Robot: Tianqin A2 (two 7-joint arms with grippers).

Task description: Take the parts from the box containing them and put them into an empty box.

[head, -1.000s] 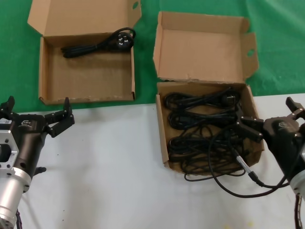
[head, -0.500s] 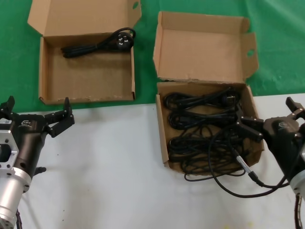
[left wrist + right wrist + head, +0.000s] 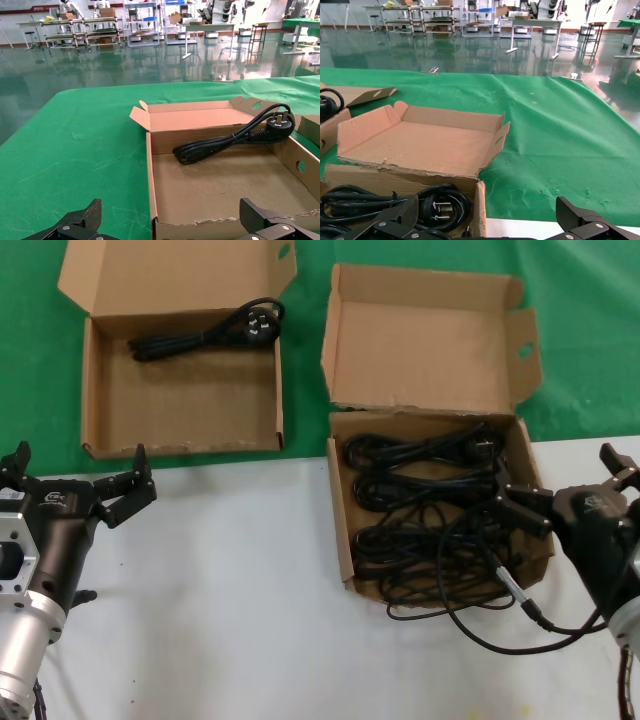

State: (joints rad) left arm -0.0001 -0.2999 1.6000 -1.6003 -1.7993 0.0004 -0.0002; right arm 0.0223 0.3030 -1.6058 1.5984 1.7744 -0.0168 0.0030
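The right gripper [image 3: 568, 483] was held wide open over the near right side of the source box [image 3: 342, 530], the tangled power cords [image 3: 425, 505] lying just to its left, running mostly crosswise. The left gripper [image 3: 78, 476], also spread, was parked before the wider box [image 3: 95, 400], where one cord [image 3: 205, 333] lay along the back wall.

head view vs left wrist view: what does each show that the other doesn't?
Head only: the full box with its tangle of power cords, the right gripper open at its right edge, and the white tabletop. Left wrist only: the workshop floor and racks beyond the table. Both: the open left gripper, the wider box and its single cord.
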